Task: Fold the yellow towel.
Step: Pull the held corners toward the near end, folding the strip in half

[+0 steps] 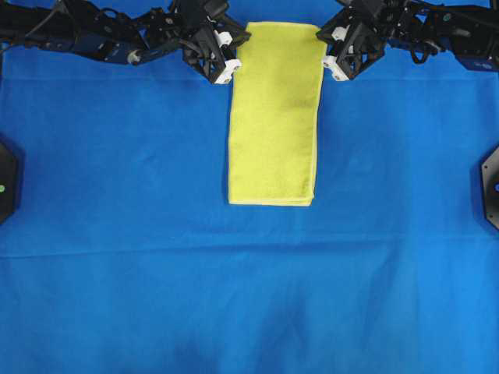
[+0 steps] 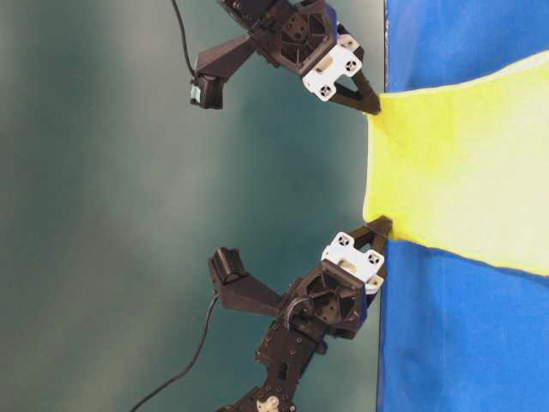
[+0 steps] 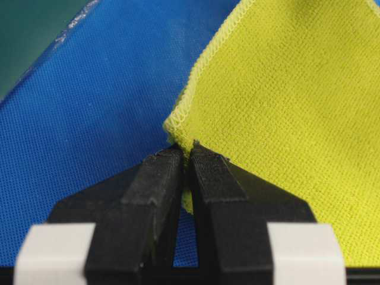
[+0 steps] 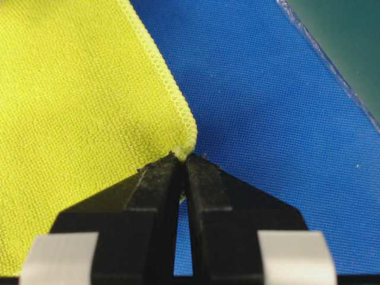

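**Both grippers pinching far corners of yellow towel**

Left gripper (image 1: 231, 68) clamped on one corner of the yellow towel (image 1: 274, 117); right gripper (image 1: 331, 66) clamped on the opposite corner, jaws pressed together on the hem. Towel spans between the two grippers and extends away from them as a long folded strip on the blue-covered desk (image 1: 117, 234).

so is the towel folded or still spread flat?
Folded: the towel lies as a narrow strip with stacked hems at its near end. Both grippers, left and right, pinch its far corners.
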You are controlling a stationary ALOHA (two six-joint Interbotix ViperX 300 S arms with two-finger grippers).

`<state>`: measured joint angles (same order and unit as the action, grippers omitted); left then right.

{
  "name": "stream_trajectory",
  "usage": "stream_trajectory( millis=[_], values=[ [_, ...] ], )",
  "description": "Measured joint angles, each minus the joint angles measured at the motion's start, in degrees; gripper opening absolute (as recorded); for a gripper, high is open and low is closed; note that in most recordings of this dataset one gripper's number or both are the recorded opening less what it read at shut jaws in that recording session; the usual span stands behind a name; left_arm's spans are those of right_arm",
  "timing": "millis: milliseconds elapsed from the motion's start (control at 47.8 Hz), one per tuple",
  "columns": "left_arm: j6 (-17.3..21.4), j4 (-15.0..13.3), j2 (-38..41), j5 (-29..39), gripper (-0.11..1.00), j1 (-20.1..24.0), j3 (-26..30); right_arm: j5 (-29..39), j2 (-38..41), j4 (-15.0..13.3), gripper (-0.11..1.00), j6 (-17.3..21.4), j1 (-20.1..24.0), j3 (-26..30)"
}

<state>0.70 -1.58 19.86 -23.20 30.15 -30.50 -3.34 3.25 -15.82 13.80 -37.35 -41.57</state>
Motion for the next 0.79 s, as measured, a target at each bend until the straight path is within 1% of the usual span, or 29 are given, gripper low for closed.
stream_trajectory(
  millis=[188, 314, 481, 669, 753, 795],
  values=[
    [0.0, -0.09, -3.52, 0.09, 0.03, -1.32, -2.11, 1.67, -2.11, -0.09, 0.03, 0.26, 0.53, -0.18],
    [0.0, 0.0, -6.86, 0.26, 0.03, -2.29, -3.96, 4.57, -5.98, 0.0, 0.03, 0.35, 2.46, -0.88],
    [0.0, 0.0, -11.51, 1.05, 0.03, -5.19, -6.68, 7.38, -11.07, 0.0, 0.03, 0.88, 6.33, -2.46],
    [0.0, 0.0, -16.08, 2.46, 0.03, -11.51, -9.93, 8.88, -14.85, 1.41, 0.03, 1.76, 13.27, -5.45],
    [0.0, 0.0, -16.44, 2.9, 0.03, -14.33, -10.99, 9.58, -15.29, 2.02, 0.03, 2.46, 15.91, -6.33],
    [-0.18, 0.0, -16.52, 3.16, 0.03, -15.64, -11.34, 10.37, -15.38, 2.11, 0.03, 3.43, 17.84, -6.68]
  ],
)
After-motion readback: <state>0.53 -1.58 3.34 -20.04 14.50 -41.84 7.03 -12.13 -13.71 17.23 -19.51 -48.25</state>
